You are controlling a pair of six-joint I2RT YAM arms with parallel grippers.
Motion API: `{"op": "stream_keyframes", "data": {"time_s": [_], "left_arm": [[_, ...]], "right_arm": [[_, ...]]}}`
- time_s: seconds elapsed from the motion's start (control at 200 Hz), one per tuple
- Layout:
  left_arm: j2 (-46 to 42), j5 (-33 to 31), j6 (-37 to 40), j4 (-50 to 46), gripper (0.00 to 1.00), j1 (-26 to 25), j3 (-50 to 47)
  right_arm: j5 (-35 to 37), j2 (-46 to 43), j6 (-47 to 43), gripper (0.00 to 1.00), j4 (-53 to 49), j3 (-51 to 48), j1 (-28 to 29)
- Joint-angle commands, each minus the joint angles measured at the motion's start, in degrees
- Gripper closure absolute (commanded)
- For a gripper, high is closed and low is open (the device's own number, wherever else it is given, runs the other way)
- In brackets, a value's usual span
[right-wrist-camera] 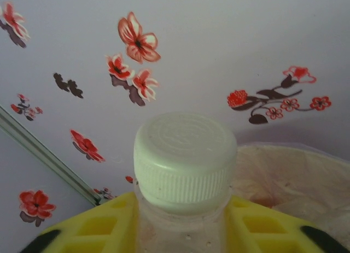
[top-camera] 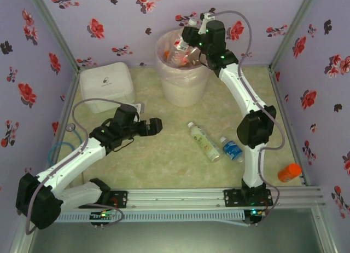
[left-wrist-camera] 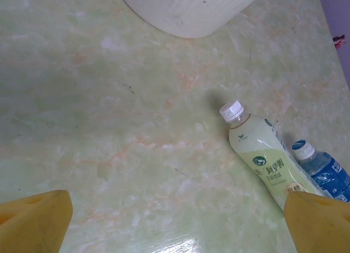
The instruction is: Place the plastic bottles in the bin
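White ribbed cap (right-wrist-camera: 185,160) tops the held bottle (right-wrist-camera: 183,231), whose clear neck stands upright between the yellow fingers (right-wrist-camera: 98,225) of the right gripper (right-wrist-camera: 183,239). The fingers flank the neck on both sides, and the gripper is opening to release it. Just beyond and below the fingers lies the bin (right-wrist-camera: 295,176) with its thin pink liner. The overhead view puts this gripper (top-camera: 192,45) over the bin (top-camera: 183,88), directly above the dropped bottles (top-camera: 178,51) inside. Judgement: the bottle is held high and upright so that it falls clear of the rim on release.

Left gripper (top-camera: 156,126) hangs above the table (left-wrist-camera: 109,127), its fingers (left-wrist-camera: 33,223) wide apart and holding nothing. Ahead and right of it lie the green-label bottle (left-wrist-camera: 262,154) and, slightly apart from it further right, the blue-label bottle (left-wrist-camera: 322,173), both on their sides. Judgement: the spread suits a grasp across the nearer bottle.

Writing: the green label carries a round logo and East Asian characters, not read with confidence. The blue label's white lettering is cut off. No lettering can be read on the cap.
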Motion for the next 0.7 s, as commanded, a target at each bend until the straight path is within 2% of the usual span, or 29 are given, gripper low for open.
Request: {"op": "stream_keyframes", "data": {"time_s": [0.0,0.315,0.36,0.56,0.695], "left_arm": [[0.6,-1.4,-0.8,-0.3,0.0,0.3,-0.6],[1.0,-1.4,-1.1,0.3,0.0,0.3,-0.9],[1.1,-1.3,-1.1,0.3,0.0,0.3,-1.0],[1.1,-1.0,-1.4,0.9,0.0,0.3,-1.2],[1.2,-0.8,-1.3,1.1,0.0,0.3,-1.2]], "right_arm": [[0.2,3.1,-2.9,0.41,-9.9,2.5,0.4],[2.3,-4.0,-5.1,0.09,-12.3,5.2,0.2],[2.6,-5.2,-5.1,0.07,-12.4,5.2,0.0],[3.2,-9.2,-5.5,0.09,-12.7,4.4,-0.7],[4.1,-12.0,-5.4,0.21,-12.1,1.7,-1.2]]}}
